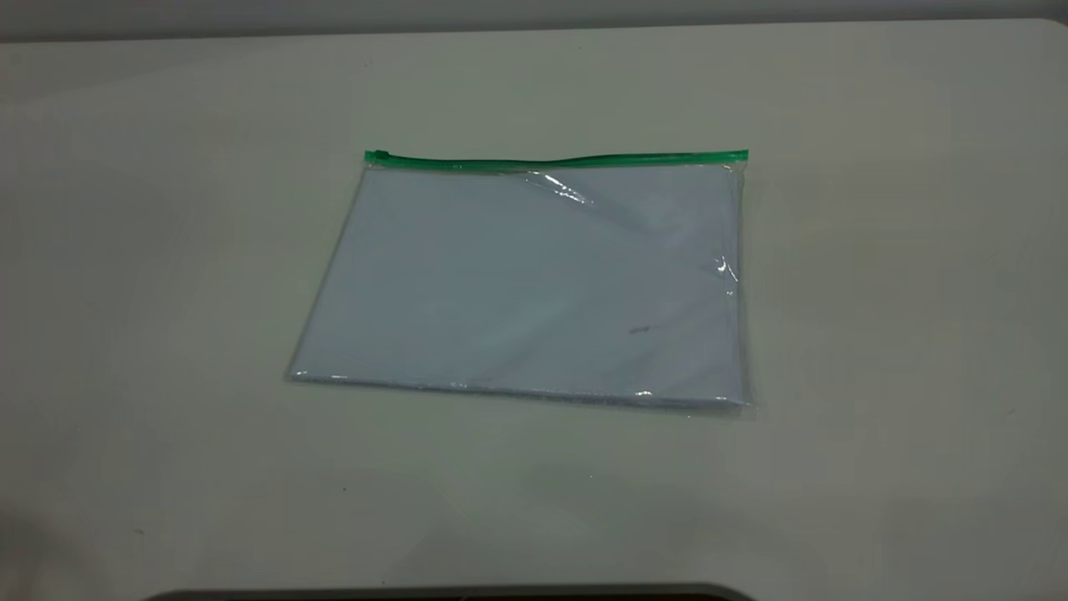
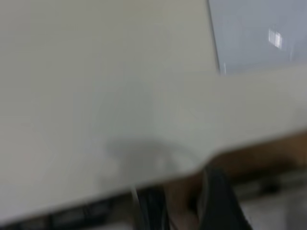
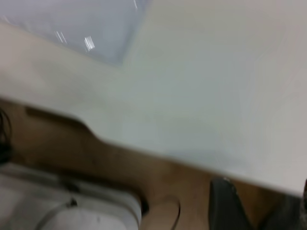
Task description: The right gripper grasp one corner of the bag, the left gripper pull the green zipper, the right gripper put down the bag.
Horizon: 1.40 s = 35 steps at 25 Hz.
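1. Hanging just off the table's rim, beyond its cut-out edge: black-tipped right gripper [image 3: 229, 205], seen only as a dark blur in its own wrist view. Standing partly open. Holding nothing of the bag.
2. Hanging likewise past the rim on the other side: black-tipped left gripper [image 2: 221, 203]. Standing open. Both sitting outside the exterior view.
3. Lying flat on the pale off-white table [image 1: 901, 275], well apart from both grippers: large clear rectangular plastic bag [image 1: 534, 284] with a pale bluish-white sheet inside. Showing each wrist view only 1 plain, green-free corner.
4. Running along the bag's far edge, side to side across the exterior view: narrow bright green zipper [image 1: 567, 159], its long axis crosswise to both arms' reach.
5. Sitting at the strip's left end, on the left arm's side: small green slider tab [image 1: 380, 155].
6. Sitting at the strip's right end, nearer the right arm: green-tipped corner of the bag [image 1: 741, 157]. Judging that the reach has to pass over the whole bag to get there.
7. Showing no brand, label or readable writing, only 1 small dark smudge [image 1: 639, 330] on the sheet, too faint to read.
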Motion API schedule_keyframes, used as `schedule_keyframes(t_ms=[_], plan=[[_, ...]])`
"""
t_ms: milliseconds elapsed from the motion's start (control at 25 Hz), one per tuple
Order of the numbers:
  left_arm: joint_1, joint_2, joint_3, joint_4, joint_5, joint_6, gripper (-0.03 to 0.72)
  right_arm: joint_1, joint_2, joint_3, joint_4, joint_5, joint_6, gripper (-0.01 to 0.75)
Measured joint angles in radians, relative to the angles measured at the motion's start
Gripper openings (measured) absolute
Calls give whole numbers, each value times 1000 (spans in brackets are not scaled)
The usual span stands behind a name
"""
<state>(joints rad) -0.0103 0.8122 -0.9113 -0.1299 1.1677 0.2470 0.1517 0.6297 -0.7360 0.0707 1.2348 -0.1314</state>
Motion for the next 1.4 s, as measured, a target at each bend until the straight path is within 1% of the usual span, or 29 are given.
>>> schedule_keyframes(t_ms=[80,200,280,360,480,600,680,760,840,1160,1400], plan=[[0,-52,124,0,0,-2,498,0,-54,100,-10,0,7,412],[0,-130,272,1,-1,-3,498,0,-132,207,-13,-25,11,412],[0,-184,347,1,-5,-4,498,0,-175,219,-15,-79,15,412],[0,-232,404,1,-16,-7,498,0,-204,225,-14,-164,16,412],[0,-307,420,0,-38,-17,498,0,-212,235,-7,-234,25,412],[0,-372,420,0,-41,-26,498,0,-212,235,4,-243,27,412],[0,-413,420,0,-44,-26,498,0,-213,235,20,-227,27,412],[0,-461,420,0,-44,-26,498,0,-213,239,24,-169,33,412],[0,-505,420,0,-44,-26,498,0,-216,257,24,-139,40,412],[0,-644,420,0,-40,-27,498,0,-225,263,23,-134,50,412],[0,-683,420,0,-36,-28,498,0,-225,263,24,-134,52,412]])
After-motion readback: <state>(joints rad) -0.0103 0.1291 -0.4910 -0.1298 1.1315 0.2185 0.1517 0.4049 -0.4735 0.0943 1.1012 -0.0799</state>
